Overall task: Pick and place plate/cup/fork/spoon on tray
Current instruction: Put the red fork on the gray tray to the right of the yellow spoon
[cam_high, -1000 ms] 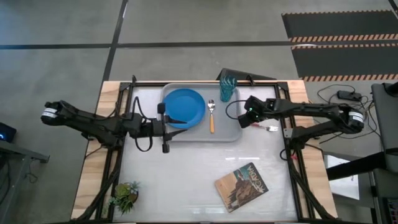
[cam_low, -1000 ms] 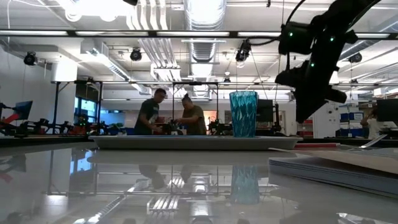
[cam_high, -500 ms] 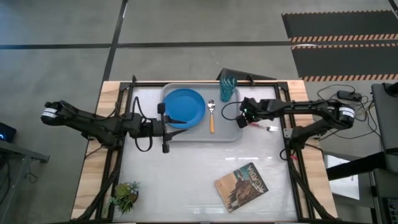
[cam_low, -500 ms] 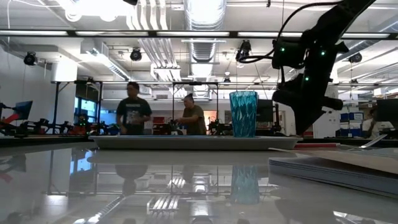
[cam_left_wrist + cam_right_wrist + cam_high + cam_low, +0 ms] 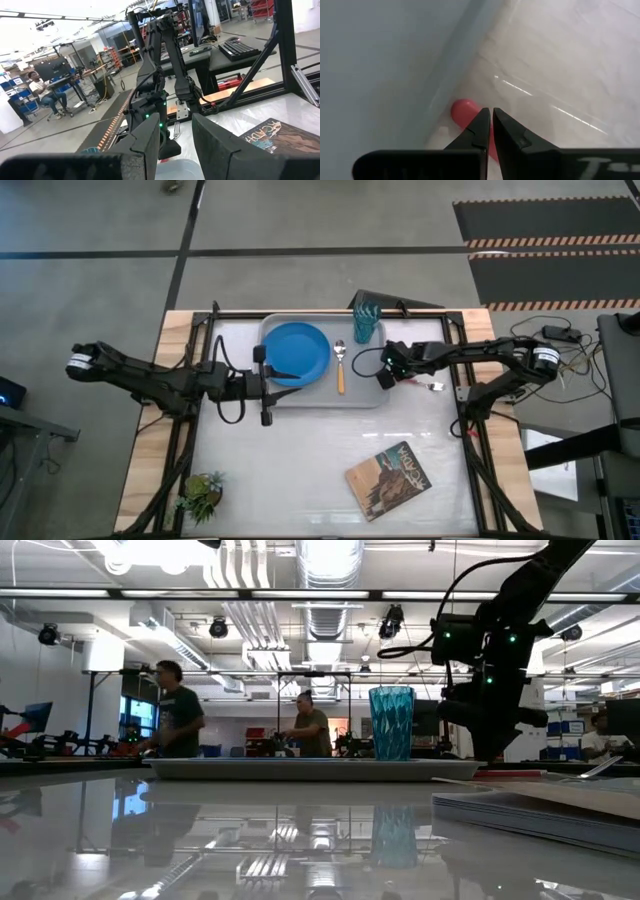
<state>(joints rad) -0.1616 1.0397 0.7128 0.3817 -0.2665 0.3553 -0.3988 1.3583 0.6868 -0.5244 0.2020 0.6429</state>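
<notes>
Tray [image 5: 300, 395]: light-grey, lying across the far middle of the table; raised rim all round.
Plate [image 5: 297, 354]: bright blue and flat on the tray's left half; well settled inside the rim.
Spoon [image 5: 340, 367]: orange handle, silver bowl; it lies on the tray just right of the plate, bowl pointing to the far edge.
Cup [image 5: 366, 319]: teal tumbler upright at the tray's far right corner; in the low view the cup [image 5: 391, 723] stands tall above the rim.
Fork [image 5: 433, 386]: off the tray, on the bare table just beside its right rim; pink-red handle end [image 5: 465, 111] shows in the right wrist view, close against the rim's wall.
Right gripper [image 5: 386, 374]: down at the tray's right edge, over the fork's handle end; fingers [image 5: 481, 129] drawn almost together with only a sliver between them, the pink handle passing under their tips; whether they actually clamp it, I can't tell.
Left gripper [image 5: 266, 388]: parked at the tray's near left corner beside the plate; fingers [image 5: 215, 145] spread apart, holding nothing.
Book [image 5: 389, 479]: brown picture cover, near right of the table, well apart from the tray.
Plant [image 5: 204, 492]: small, at the near left corner.
</notes>
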